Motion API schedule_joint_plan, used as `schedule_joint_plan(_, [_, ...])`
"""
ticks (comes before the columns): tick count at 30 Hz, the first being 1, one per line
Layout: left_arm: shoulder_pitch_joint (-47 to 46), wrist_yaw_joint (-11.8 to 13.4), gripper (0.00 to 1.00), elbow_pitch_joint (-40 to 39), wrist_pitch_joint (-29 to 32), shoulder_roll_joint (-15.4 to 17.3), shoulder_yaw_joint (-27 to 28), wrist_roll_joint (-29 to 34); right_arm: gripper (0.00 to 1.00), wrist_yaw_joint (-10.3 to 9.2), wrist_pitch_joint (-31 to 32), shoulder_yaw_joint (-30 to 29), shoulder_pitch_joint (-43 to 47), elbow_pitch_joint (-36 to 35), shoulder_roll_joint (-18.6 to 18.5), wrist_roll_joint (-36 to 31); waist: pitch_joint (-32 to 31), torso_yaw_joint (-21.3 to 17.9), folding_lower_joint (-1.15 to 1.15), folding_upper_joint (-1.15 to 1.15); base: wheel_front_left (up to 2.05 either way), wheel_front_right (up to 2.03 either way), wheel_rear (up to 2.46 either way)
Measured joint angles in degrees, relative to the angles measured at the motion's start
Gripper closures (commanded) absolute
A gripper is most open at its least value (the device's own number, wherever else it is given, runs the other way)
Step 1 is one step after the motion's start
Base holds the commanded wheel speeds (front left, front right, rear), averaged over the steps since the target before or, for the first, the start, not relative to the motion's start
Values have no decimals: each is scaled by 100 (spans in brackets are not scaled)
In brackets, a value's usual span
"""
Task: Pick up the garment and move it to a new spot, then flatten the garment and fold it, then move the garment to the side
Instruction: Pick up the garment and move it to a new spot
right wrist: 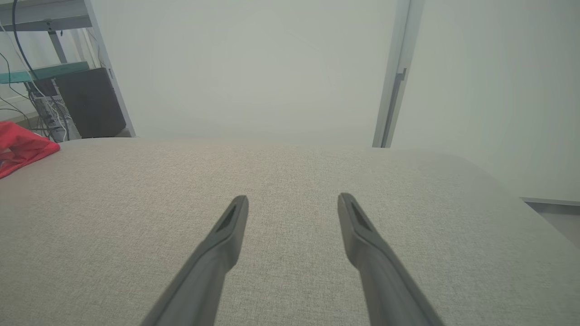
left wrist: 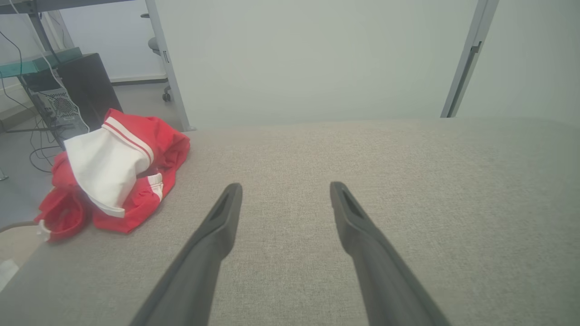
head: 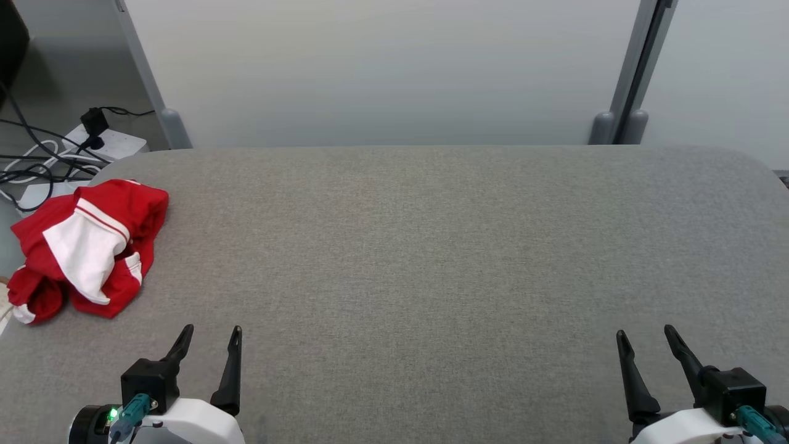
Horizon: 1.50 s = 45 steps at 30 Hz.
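The left pincer (head: 212, 330) and right pincer (head: 644, 332) are seen from the head released, fingers spread, over the grey fabric-covered surface (head: 431, 246). The crumpled red-and-white cloth garment (head: 86, 246) is heaped ahead-left of the left pincer, well apart from the right. In the left wrist view, the garment (left wrist: 113, 172) is found left of the spread fingers (left wrist: 217, 226), untouched. In the right wrist view, its red edge (right wrist: 20, 145) is glimpsed far left of the released pincer (right wrist: 292, 198).
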Motion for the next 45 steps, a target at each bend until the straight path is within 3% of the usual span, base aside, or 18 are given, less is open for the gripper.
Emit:
schedule_joint_plan(15, [0, 136, 0, -66, -49, 41, 152, -76, 0, 15, 0, 527, -18, -141, 8, 223, -4, 1225, 0, 0, 0, 0, 0])
schedule_joint_plan(27, [118, 190, 0, -104, -51, 86, 237, -254, 0, 15, -60, 505, -19, -138, 63, 290, -9, 2334, 0, 0, 0, 0, 0])
schedule_joint_plan(45, [115, 330, 0, -116, -102, 46, 265, -366, 0, 15, -69, 504, -36, -113, 101, 290, 61, 2558, 0, 0, 0, 0, 0])
